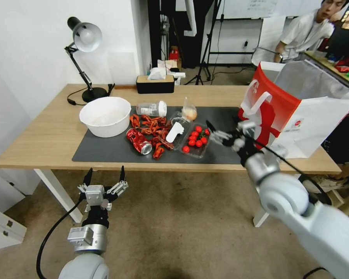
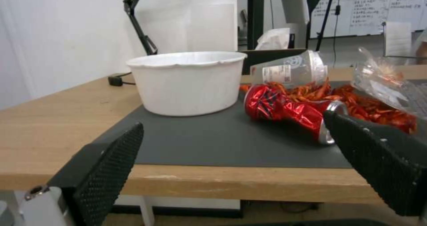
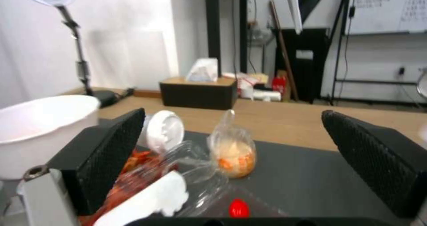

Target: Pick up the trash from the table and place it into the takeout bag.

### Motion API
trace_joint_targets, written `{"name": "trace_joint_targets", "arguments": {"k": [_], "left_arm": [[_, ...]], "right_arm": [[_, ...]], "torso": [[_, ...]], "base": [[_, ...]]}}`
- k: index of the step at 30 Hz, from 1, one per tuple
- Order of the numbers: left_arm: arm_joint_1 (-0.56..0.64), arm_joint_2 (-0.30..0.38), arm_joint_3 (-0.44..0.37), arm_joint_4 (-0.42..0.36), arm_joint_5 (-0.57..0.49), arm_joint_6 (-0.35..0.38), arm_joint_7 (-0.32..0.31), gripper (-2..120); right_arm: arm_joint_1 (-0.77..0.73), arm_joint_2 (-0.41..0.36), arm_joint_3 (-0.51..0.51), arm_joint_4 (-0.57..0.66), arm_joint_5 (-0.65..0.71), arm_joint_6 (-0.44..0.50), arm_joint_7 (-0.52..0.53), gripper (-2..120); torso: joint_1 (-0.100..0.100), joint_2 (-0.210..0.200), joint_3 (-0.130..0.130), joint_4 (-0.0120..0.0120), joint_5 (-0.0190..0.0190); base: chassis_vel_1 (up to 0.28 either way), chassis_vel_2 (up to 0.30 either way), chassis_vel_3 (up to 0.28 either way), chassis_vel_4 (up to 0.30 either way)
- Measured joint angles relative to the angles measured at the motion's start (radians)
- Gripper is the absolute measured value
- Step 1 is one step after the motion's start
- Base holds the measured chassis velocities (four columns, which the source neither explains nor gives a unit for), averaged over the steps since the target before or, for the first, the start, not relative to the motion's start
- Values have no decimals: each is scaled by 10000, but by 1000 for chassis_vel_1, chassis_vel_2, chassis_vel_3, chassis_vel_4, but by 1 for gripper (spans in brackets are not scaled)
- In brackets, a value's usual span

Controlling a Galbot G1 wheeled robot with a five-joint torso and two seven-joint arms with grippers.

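The counter (image 1: 46, 139) is carrying a grey mat (image 1: 104, 153) across its middle, and the bag (image 1: 298, 112) is standing open at its right end, foil lining showing. On the mat, a white bowl (image 1: 105, 115) is sitting at the left, with the trash spreading beside it: a clear cup (image 1: 152, 109) lying on its side, a small food bag (image 1: 189, 111) just beyond, a crushed can (image 1: 139, 141) among red shell scraps (image 1: 153, 128), and a clear tray of tomatoes (image 1: 196, 138). The right pincer (image 1: 217, 135) is hovering over the tomato tray with its jaws spread wide, empty, and facing the food bag, which is lying between its pads in the wrist view. The step in hand is likely a reach for that bag; it is probably soft, so closing near the knotted top should be avoiding a squeeze on the contents. The left pincer (image 1: 104, 180) is waiting open just in front of the counter's front edge, in line with the white bowl.
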Motion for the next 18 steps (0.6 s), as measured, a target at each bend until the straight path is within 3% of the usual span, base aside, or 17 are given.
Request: {"name": "trace_joint_targets", "arguments": {"k": [2, 8, 11, 18], "left_arm": [[-11, -69, -24, 39, 24, 1, -2, 100], [-9, -126, -95, 133, 26, -1, -6, 100], [-36, -172, -132, 241, 26, -20, -8, 100], [-30, -145, -152, 252, 21, -22, -11, 100]], "right_arm": [[1554, 322, -972, -749, 550, -503, 562, 100], [3233, 978, -2086, -1812, 858, -914, 1285, 100], [4824, 2578, -3107, -3227, 1455, -1685, 2550, 100], [5856, 3758, -3510, -4627, 1656, -2344, 3560, 100]], "torso": [[0, 0, 0, -1, 0], [0, -1, 0, 1, -3], [0, 0, -1, 1, -4], [1, 0, 0, 1, -3]], "base": [[0, 0, 0, 0], [0, 0, 0, 0], [0, 0, 0, 0], [0, 0, 0, 0]]}}
